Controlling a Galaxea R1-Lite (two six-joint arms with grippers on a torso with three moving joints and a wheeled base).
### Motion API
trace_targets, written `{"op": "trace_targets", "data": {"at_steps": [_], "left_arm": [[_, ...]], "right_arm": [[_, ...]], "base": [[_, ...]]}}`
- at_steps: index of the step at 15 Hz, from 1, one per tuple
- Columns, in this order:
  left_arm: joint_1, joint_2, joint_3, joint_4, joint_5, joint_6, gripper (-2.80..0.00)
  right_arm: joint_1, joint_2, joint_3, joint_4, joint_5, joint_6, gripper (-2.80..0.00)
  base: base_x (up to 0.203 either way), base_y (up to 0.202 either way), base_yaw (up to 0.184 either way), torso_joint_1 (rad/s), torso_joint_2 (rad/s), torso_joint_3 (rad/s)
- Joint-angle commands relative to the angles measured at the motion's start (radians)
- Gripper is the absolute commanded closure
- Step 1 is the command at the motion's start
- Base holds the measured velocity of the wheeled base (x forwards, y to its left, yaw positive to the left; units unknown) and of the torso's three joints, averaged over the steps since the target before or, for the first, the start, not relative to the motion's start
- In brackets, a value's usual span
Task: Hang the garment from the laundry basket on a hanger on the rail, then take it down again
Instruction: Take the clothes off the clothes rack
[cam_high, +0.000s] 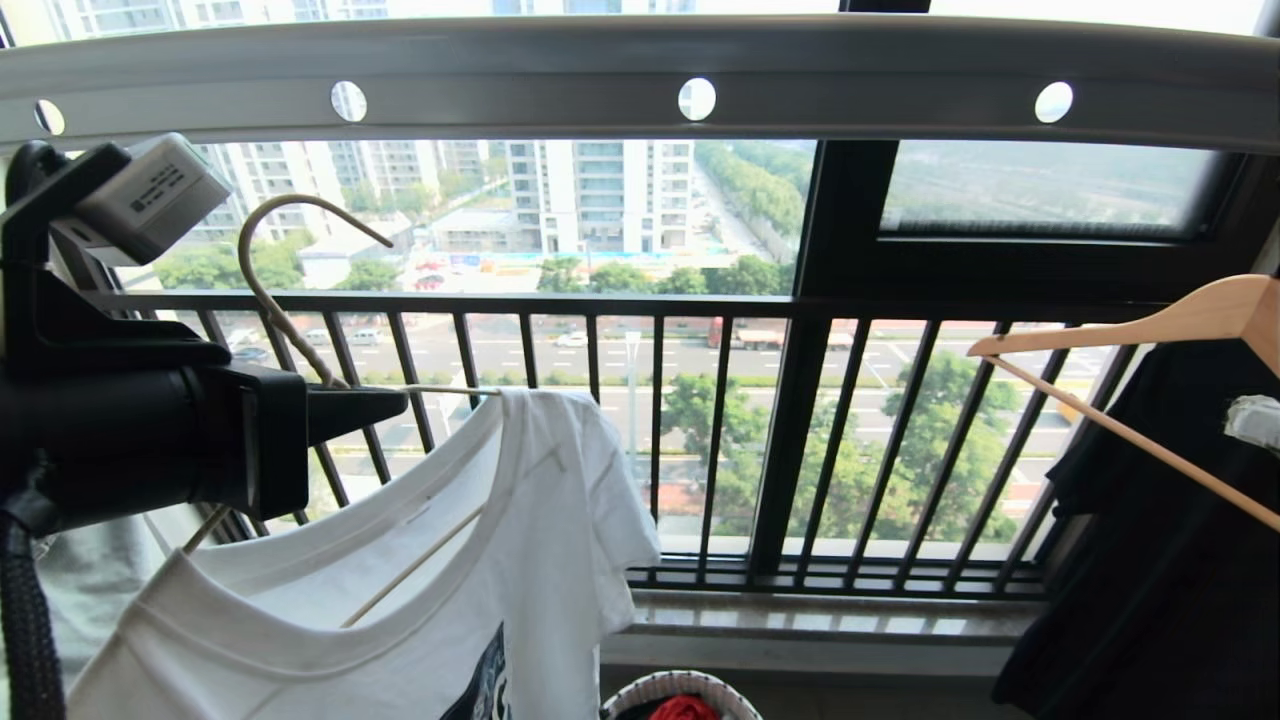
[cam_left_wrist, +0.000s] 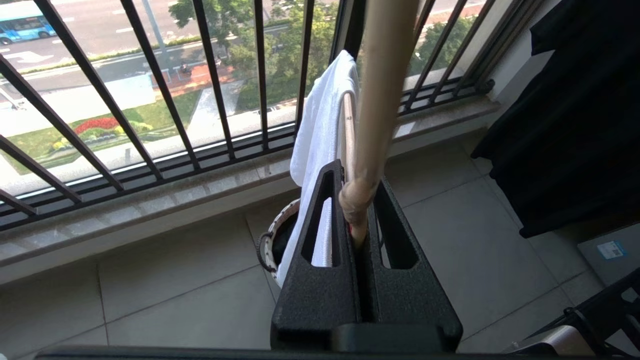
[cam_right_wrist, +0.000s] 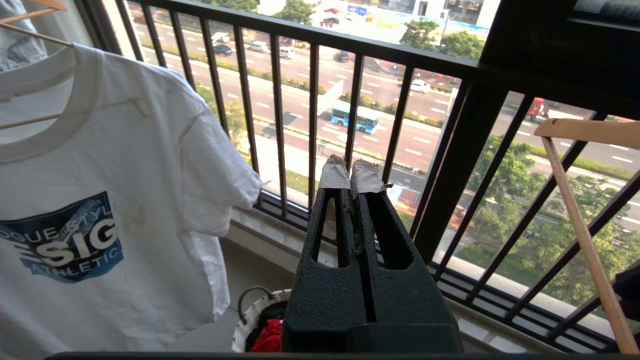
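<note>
My left claw (cam_left_wrist: 361, 227) was clamped on the hanger (cam_high: 262, 290) carrying the garment (cam_high: 520, 560); a tilt below the rail (cam_high: 640, 70) risked the shirt sliding off

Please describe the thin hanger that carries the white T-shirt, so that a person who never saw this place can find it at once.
Look below the grey rail with round holes, on the robot's left side. There the left gripper is shut on a thin pale wire hanger that carries the white T-shirt. Unlike the thick wooden hanger on the right, it is slim, with a long curved hook.
</note>
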Motion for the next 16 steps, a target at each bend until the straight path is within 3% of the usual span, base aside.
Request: {"op": "trace_targets", "data": {"at_steps": [1, 3, 5, 9, 16], "left_arm": [[-0.011, 0.010, -0.003, 0.001, -0.043, -0.038, 0.00], [-0.011, 0.042, -0.009, -0.021, -0.048, -0.044, 0.00], [-0.010, 0.086, 0.011, -0.084, -0.046, -0.047, 0.00], [-0.010, 0.135, 0.029, -0.208, -0.046, -0.074, 0.00], [-0.010, 0.183, 0.046, -0.263, -0.046, -0.083, 0.00]], "right_arm": [[0.192, 0.234, -0.099, -0.006, -0.040, 0.043, 0.00], [0.308, 0.353, -0.142, -0.057, -0.116, 0.098, 0.00], [0.364, 0.460, -0.172, -0.135, -0.164, 0.123, 0.00], [0.391, 0.623, -0.245, -0.191, -0.181, 0.138, 0.00], [0.397, 0.895, -0.422, -0.284, -0.183, 0.129, 0.00]], "base": [[0.000, 0.000, 0.000, 0.000, 0.00, 0.000], [0.000, 0.000, 0.000, 0.000, 0.00, 0.000], [0.000, 0.000, 0.000, 0.000, 0.00, 0.000], [0.000, 0.000, 0.000, 0.000, 0.00, 0.000], [0.000, 0.000, 0.000, 0.000, 0.00, 0.000]]}}
